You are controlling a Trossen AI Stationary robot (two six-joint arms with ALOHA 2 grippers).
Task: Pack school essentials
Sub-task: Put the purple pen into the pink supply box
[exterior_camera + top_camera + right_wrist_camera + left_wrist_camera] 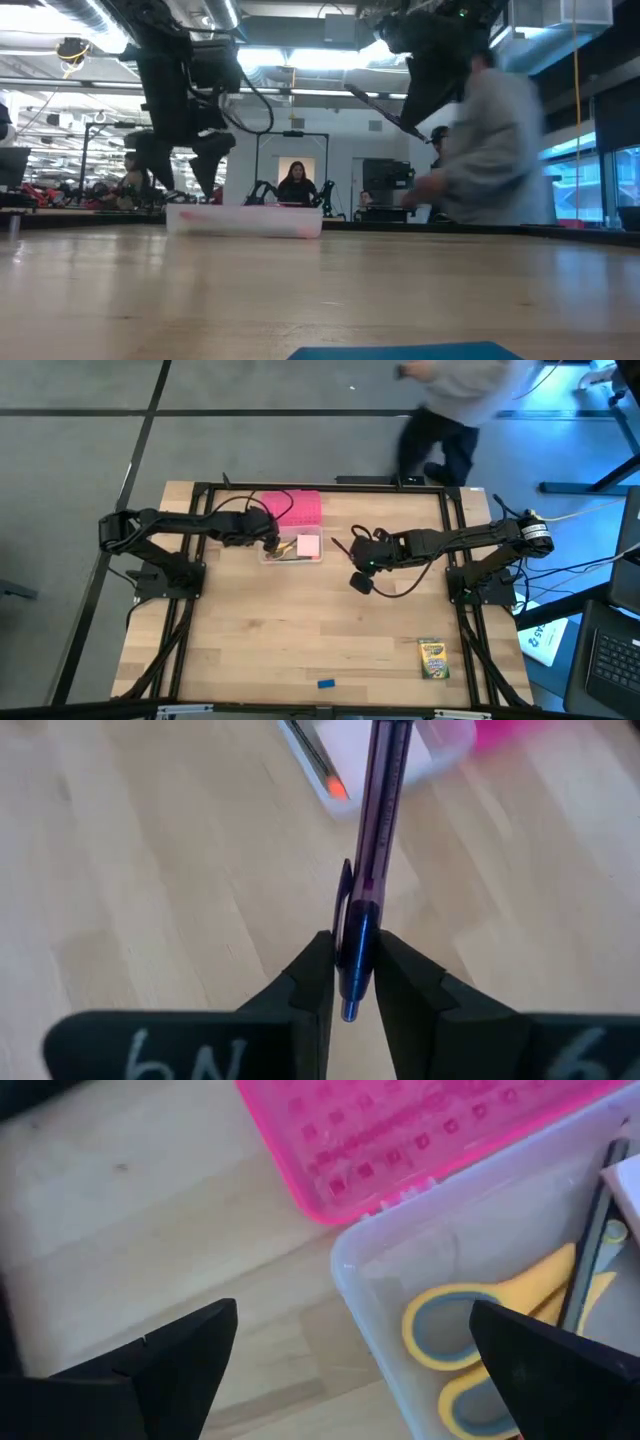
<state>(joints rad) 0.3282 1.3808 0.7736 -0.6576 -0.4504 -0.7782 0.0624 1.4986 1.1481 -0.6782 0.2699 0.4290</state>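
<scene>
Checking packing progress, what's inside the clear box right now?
In the clear box: yellow scissors, a pencil lying across them, and the pink notepad. Whatever lies beneath the notepad is hidden.

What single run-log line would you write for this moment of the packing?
left gripper: open, over clear box | right gripper: shut on pen, beside box | in box: scissors | still out: crayon box, eraser

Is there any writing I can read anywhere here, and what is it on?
"6N" or "9N", handwritten in white on the right tool's own body, orientation unclear; a further white mark beside it is cut off.
Crayon box: printed front, too small to read.
White paper with blue print beside the table: too small to read.
Pen held in the right tool: no readable print.
</scene>
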